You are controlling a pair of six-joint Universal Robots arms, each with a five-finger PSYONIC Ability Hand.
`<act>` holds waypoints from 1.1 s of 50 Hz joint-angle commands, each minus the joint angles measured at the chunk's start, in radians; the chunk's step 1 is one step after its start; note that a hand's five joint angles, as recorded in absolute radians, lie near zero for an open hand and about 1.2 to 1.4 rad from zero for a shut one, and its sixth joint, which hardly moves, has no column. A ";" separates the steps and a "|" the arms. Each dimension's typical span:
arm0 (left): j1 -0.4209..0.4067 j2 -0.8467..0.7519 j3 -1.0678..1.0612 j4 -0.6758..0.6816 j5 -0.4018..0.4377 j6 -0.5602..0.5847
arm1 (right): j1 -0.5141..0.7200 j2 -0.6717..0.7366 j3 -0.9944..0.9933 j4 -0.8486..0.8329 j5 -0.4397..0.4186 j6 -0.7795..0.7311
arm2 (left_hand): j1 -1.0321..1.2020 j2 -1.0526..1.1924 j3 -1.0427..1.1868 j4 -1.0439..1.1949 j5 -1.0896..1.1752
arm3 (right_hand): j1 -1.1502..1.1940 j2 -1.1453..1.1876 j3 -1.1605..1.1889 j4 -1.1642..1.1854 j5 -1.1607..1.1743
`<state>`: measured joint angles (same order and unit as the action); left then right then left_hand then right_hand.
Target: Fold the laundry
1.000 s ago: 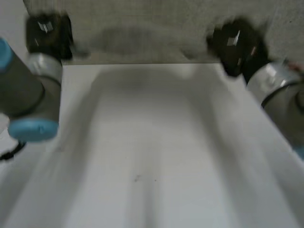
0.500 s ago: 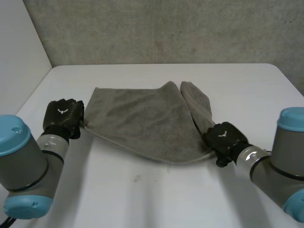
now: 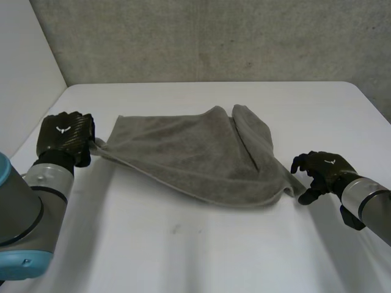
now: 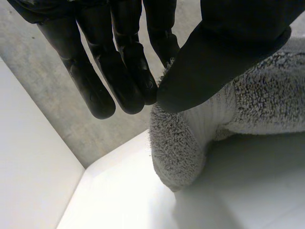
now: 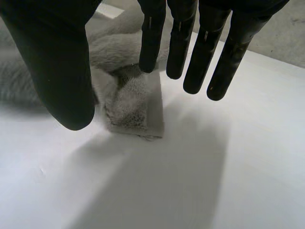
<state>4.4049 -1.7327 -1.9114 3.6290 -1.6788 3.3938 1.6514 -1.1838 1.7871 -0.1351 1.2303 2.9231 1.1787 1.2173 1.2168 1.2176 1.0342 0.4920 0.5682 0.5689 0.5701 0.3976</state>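
the left hand (image 3: 64,139) is clamped on the towel (image 3: 195,152). in the left wrist view its thumb (image 4: 224,52) presses a corner of the towel (image 4: 183,143) against the fingertips (image 4: 138,90), and the pinched bit itself is hidden between them. in the head view the back of this hand covers that corner, with a short twisted tail of cloth beside it.

the right hand (image 3: 321,172) is open, its fingers (image 5: 200,52) curved and apart from the thumb (image 5: 62,76). it sits just off the opposite corner of the towel (image 5: 133,107). that corner lies on the table (image 5: 214,167) below the gap between thumb and fingers. whether a fingertip brushes it is hard to make out.

the grey towel lies on the white table (image 3: 201,250), its long axis running from one hand to the other. its end by the left hand is drawn to a point. a flap is folded over on the half nearer the right hand, and the layers under it are hidden.

both forearms reach in from the near side of the towel, backs of the hands up, and are cut off at the edges of the head view. beyond the towel's far edge stands a rough grey wall (image 3: 214,36).
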 commanded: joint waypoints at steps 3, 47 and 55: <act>0.004 0.033 -0.015 -0.001 0.002 -0.005 | 0.007 -0.002 -0.011 0.006 -0.002 0.146 | 0.218 0.179 0.180 0.179 0.188 | 0.095 0.019 0.018 0.017 0.015; 0.018 0.078 -0.008 -0.038 -0.002 0.006 | 0.033 -0.192 -0.092 -0.172 -0.003 0.134 | 0.218 0.179 0.180 0.179 0.188 | 0.904 0.828 0.827 0.826 0.824; 0.011 0.194 0.008 -0.286 -0.001 0.010 | -0.087 -0.481 -0.074 0.071 -0.086 -0.142 | 0.218 0.179 0.180 0.179 0.188 | 0.904 0.828 0.827 0.826 0.824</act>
<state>4.4203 -1.6108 -1.9130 3.5061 -1.6807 3.4009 1.6438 -1.5035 1.7032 -0.2327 1.1959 2.9809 1.1787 1.2173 1.2167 1.2176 1.0342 0.9685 1.1787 1.1814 1.1921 0.9778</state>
